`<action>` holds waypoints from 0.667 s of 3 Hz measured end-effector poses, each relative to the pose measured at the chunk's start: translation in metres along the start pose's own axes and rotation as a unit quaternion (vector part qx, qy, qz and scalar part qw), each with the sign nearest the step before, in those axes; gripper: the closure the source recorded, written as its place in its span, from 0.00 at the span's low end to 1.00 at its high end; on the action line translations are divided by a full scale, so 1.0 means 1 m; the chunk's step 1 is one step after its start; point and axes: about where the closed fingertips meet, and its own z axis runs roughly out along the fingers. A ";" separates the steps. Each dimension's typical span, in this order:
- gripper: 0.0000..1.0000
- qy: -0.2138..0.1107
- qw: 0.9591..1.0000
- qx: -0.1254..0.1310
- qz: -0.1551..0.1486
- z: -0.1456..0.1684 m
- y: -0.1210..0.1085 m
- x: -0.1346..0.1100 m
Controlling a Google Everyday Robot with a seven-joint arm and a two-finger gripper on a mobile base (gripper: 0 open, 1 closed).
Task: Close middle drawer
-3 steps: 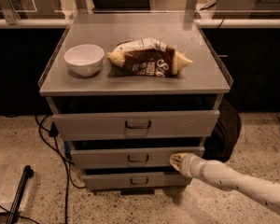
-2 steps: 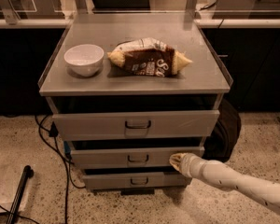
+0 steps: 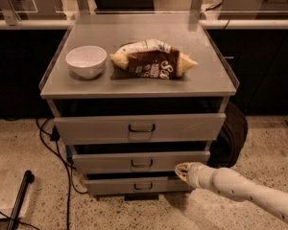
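The grey cabinet (image 3: 221,83) has three drawers. The middle drawer (image 3: 101,162), with a flat grey front and a small dark loop handle (image 3: 141,164), stands slightly out from the cabinet. My gripper (image 3: 181,171) is at the end of the white arm coming in from the lower right. Its tip is moving just in front of the right part of the middle drawer's front, near its lower edge. The top drawer (image 3: 96,128) sits further out than the middle one. The bottom drawer (image 3: 110,187) is below.
A white bowl (image 3: 86,61) and a brown snack bag (image 3: 153,58) lie on the cabinet top. Black cables (image 3: 55,152) run down the left side. A dark bag (image 3: 230,133) leans at the cabinet's right. A black pole (image 3: 20,200) lies on the floor at lower left.
The gripper has moved back a little from the right part of the middle drawer's front. No clear movement of the drawer shows.
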 end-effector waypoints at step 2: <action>1.00 -0.007 0.993 -0.104 0.056 -0.050 0.056 -0.012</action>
